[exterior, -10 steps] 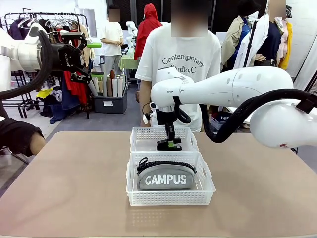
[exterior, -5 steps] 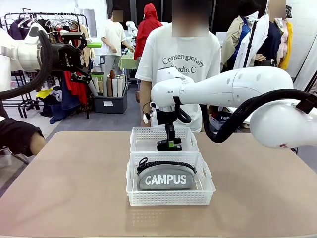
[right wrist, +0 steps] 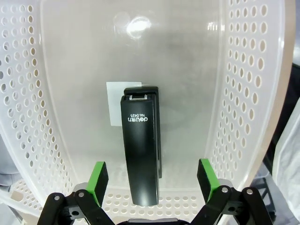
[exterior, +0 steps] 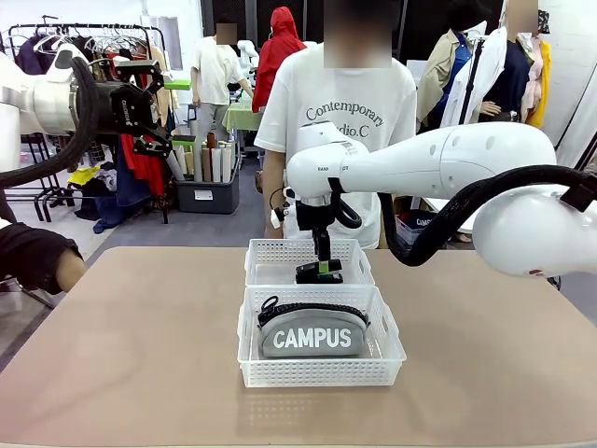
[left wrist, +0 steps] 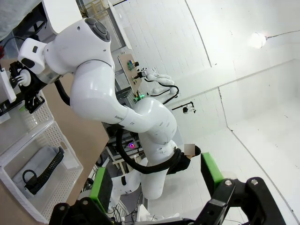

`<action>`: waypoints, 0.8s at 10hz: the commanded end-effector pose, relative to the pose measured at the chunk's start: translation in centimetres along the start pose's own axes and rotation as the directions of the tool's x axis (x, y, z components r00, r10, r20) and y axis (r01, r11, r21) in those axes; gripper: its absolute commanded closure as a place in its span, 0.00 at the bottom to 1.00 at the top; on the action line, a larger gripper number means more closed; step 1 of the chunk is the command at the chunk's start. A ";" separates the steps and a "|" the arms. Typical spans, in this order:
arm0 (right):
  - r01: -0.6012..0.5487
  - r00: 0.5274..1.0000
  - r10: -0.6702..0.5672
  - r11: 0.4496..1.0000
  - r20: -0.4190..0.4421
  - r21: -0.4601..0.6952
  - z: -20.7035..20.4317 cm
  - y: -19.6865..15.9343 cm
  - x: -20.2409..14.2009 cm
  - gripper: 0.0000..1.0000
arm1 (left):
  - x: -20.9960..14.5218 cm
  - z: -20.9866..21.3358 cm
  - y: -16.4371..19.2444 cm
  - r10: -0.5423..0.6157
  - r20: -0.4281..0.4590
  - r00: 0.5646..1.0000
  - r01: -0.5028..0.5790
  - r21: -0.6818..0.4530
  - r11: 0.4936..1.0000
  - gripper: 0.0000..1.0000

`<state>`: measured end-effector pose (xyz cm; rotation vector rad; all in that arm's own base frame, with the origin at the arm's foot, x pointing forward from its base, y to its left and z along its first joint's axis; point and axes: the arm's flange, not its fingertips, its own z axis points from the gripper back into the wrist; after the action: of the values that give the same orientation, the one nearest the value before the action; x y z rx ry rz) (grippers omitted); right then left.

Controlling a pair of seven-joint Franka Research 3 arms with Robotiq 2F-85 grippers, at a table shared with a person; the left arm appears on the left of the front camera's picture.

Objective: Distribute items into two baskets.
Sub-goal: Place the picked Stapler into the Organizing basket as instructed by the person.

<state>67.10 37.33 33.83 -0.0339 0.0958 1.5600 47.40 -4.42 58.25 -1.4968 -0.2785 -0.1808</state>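
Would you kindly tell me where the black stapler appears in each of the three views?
Front view: stapler in the far basket, below the right gripper.
Left wrist view: I cannot make it out; the far basket sits at the left edge.
Right wrist view: centre, lying on that basket's floor between the open fingers.
Shared landmark: the far basket.

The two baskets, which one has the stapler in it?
The far basket, on the person's side. The black stapler lies flat on its floor, under the open right claw. The near basket holds the grey pouch instead.
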 end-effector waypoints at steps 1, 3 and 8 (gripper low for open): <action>0.030 0.999 -0.030 1.000 0.022 -0.005 1.0 0.4 -0.4 0.00 | -0.1 0.0 -0.1 -0.001 0.000 1.000 0.001 -0.002 1.000 0.00; 0.022 0.999 -0.021 1.000 0.029 -0.006 1.4 0.3 -0.7 0.00 | -0.1 0.0 -0.1 -0.001 0.000 1.000 0.001 -0.002 1.000 0.00; 0.007 1.000 -0.007 1.000 0.014 -0.010 1.2 -0.1 -0.4 0.00 | -0.1 0.0 -0.1 -0.001 0.000 1.000 0.001 -0.002 1.000 0.00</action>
<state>67.27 37.06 34.91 -0.0281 0.0747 1.5555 47.40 -4.42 58.25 -1.4968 -0.2785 -0.1808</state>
